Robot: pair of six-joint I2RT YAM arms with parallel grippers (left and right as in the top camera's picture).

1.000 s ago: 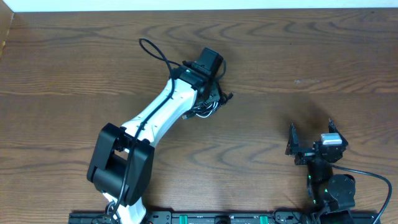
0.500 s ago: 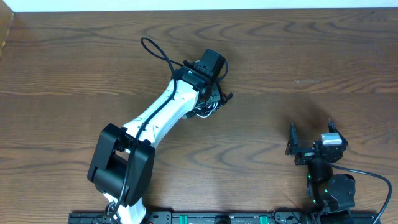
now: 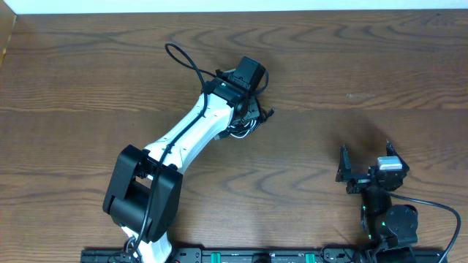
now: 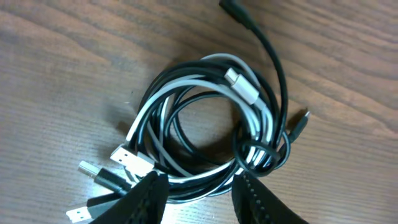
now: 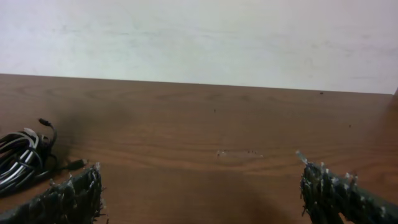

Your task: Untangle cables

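Your left gripper [image 4: 200, 186] has eased its jaws apart since a second ago, now released astride the lower edge of the cables [image 4: 245, 92], coiled black-and-white mid-frame in the wrist view. Your right gripper [image 3: 365, 153], lower right overhead, stands wide open.

The left arm [image 3: 183, 135] stretches out long on a diagonal, and its wrist tips the left gripper [image 4: 199, 186] downward. That claw's two dark fingers [image 4: 148, 198] stand parted, with a clear gap between them. The right arm [image 3: 387, 219] sits folded close behind the right gripper [image 5: 199, 186], which faces forward with its fingers [image 5: 71, 196] spread wide.
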